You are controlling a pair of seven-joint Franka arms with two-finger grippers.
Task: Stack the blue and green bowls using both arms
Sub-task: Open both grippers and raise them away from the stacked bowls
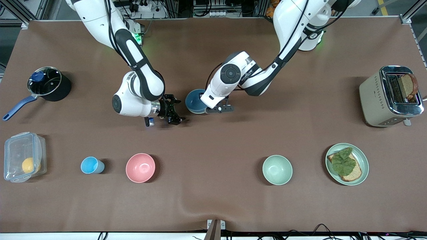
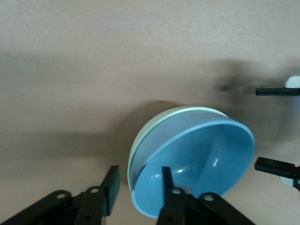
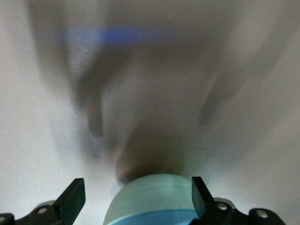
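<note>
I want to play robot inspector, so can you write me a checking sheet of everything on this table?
Surface: brown table cover, slight ripple near the front camera's edge.
Job's things: blue bowl sits nested in the green bowl, mid-table.
Clutter: pot, lidded box, cup, pink bowl, mint bowl, plate of bread and lettuce, toaster.
Grippers: left gripper open, fingers astride the stack's rim; right gripper open beside the stack, not touching.
Cables: black cables along the arms and the table's front edge.
Surroundings: metal frame and power strips by the robots' bases.
</note>
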